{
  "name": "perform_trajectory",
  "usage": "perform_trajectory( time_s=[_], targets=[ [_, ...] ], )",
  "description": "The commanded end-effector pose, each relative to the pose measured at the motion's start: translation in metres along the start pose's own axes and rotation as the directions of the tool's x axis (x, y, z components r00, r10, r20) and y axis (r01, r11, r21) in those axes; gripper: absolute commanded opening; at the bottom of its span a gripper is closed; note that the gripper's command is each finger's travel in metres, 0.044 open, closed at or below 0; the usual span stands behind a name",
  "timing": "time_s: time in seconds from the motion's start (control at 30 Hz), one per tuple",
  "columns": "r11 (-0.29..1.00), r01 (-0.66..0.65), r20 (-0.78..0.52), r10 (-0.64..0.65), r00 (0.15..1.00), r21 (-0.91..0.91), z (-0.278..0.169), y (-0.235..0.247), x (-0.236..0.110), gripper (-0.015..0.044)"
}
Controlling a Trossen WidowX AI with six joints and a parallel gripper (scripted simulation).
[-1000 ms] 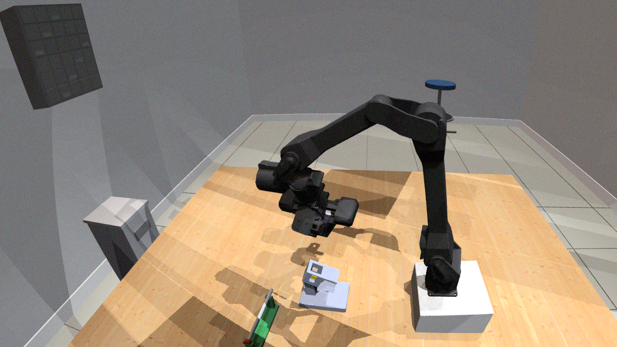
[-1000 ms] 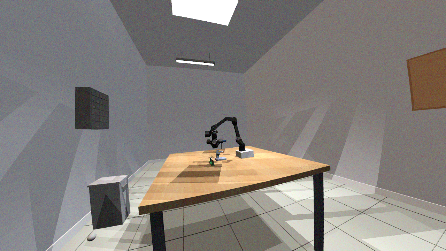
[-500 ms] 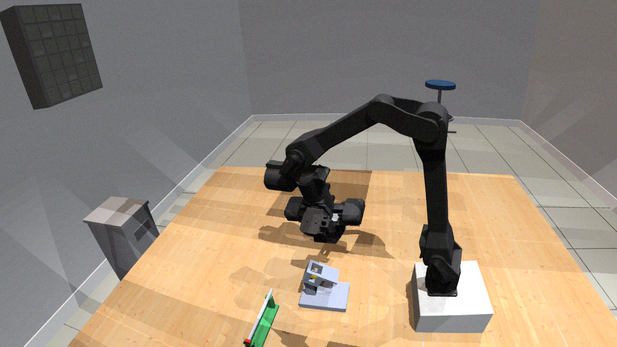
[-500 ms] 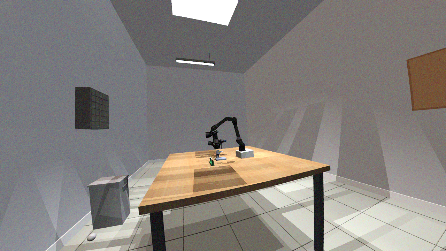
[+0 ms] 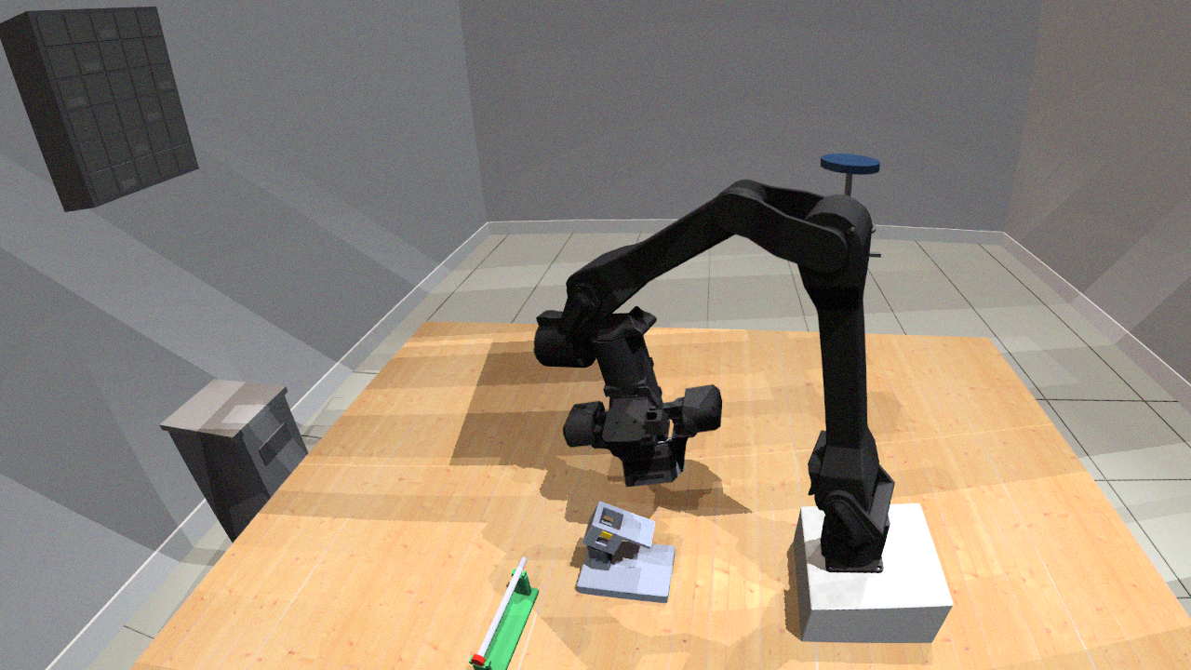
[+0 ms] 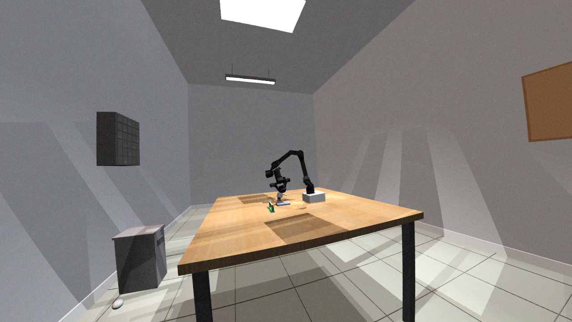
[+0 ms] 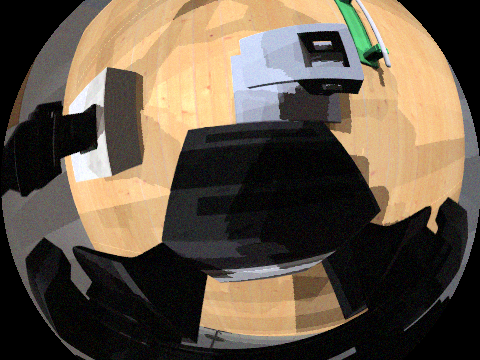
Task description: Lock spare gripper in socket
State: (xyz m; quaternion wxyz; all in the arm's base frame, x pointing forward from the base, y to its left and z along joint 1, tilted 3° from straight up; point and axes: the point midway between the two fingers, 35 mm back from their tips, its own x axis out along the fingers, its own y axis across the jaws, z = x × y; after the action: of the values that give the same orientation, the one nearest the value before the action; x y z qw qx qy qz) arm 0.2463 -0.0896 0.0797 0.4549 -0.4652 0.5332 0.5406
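My gripper point(image 5: 645, 424) point(image 7: 258, 215) is shut on the spare gripper, a black block point(image 5: 653, 468) point(image 7: 270, 195). It holds the block above the table, behind and above the mount in the top view. The light blue-grey mount point(image 5: 628, 576) point(image 6: 283, 203) point(image 7: 252, 107) has a tilted socket head with a square opening; a small yellow patch point(image 5: 606, 534) shows at its side. The spare gripper is apart from the socket. The pale lock pin point(image 5: 502, 609) point(image 7: 378, 32) with a red end point(image 5: 477, 659) lies along a green holder point(image 5: 514, 633) point(image 7: 356, 22), left of the mount. The spigot is not clearly visible.
The arm stands on a white block point(image 5: 882, 616) point(image 6: 315, 197) at the right of the wooden table point(image 5: 999, 466) point(image 6: 359, 208). A grey cabinet point(image 5: 249, 449) point(image 6: 140, 256) and a blue stool point(image 5: 849, 163) stand off the table.
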Motion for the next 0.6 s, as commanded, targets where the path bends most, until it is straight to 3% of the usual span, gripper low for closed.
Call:
perform_trajectory(
  time_s=[0.0,0.57],
  targets=[
    [0.999,-0.005,0.081,0.008,0.997,-0.045,0.009,0.007,0.001,0.0000],
    [0.977,0.108,0.439,-0.016,0.898,-0.185,0.045,0.025,-0.007,0.0000]
  ],
)
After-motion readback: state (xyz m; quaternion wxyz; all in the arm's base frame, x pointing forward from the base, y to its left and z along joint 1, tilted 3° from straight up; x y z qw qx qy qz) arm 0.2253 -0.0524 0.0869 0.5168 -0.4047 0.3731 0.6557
